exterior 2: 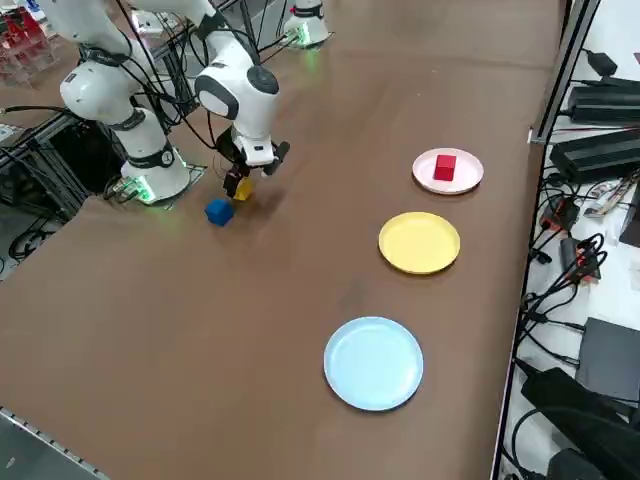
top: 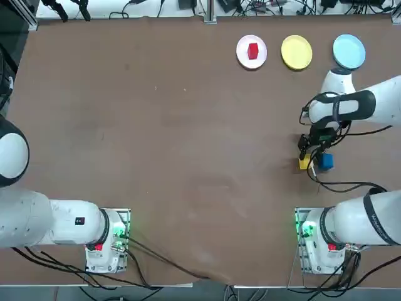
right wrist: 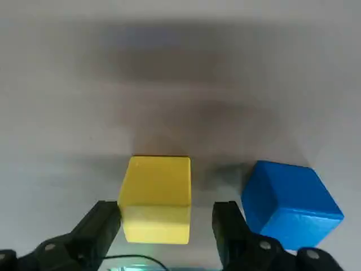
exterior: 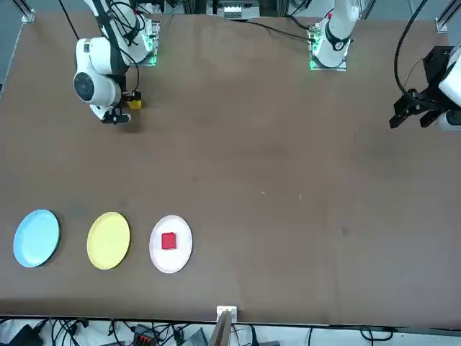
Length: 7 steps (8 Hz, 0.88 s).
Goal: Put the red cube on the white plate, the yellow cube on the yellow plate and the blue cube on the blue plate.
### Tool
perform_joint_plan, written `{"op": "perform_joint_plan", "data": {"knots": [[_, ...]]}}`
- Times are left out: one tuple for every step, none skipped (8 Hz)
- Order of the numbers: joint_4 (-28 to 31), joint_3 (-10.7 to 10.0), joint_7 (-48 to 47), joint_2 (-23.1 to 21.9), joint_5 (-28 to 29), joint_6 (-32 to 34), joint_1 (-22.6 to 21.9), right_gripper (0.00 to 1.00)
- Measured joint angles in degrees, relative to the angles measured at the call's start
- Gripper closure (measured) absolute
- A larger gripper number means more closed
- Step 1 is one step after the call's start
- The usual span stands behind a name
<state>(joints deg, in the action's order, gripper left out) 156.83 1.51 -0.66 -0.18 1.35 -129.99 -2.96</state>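
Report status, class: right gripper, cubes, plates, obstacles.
Right gripper open, straddling small yellow cube. Small red cube on round white plate. Small blue cube close beside one finger.

Wide brown table (top: 156, 125), matte and faintly scuffed, filling nearly every view under even overhead light. Along its far edge, tangled black cables (top: 263, 6) and a pale rail. Beside the table in the right side view, a dark metal post (exterior 2: 560, 70), black power bricks (exterior 2: 605, 150) and loose wires (exterior 2: 560, 260) strewn over a light floor. Dark metal framing (exterior 2: 40, 160) at the opposite corner.
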Motion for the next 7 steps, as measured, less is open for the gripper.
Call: {"op": "perform_joint_plan", "data": {"knots": [[0.00,0.00,-0.38,0.42,0.00,-0.22,0.00,0.01],[0.00,0.00,-0.99,0.61,0.00,-0.35,-0.02,0.04],[0.07,0.00,-1.36,0.88,0.00,-0.55,-0.02,0.05],[0.22,-0.01,-1.55,1.44,0.00,-0.70,-0.02,0.15],[0.32,-0.02,-1.73,1.99,0.00,-0.77,-0.02,0.21],[0.04,-0.04,-2.17,1.71,0.04,-0.13,-0.02,0.32],[-0.45,-0.08,-2.42,1.55,0.03,0.52,-0.02,0.32]]}}
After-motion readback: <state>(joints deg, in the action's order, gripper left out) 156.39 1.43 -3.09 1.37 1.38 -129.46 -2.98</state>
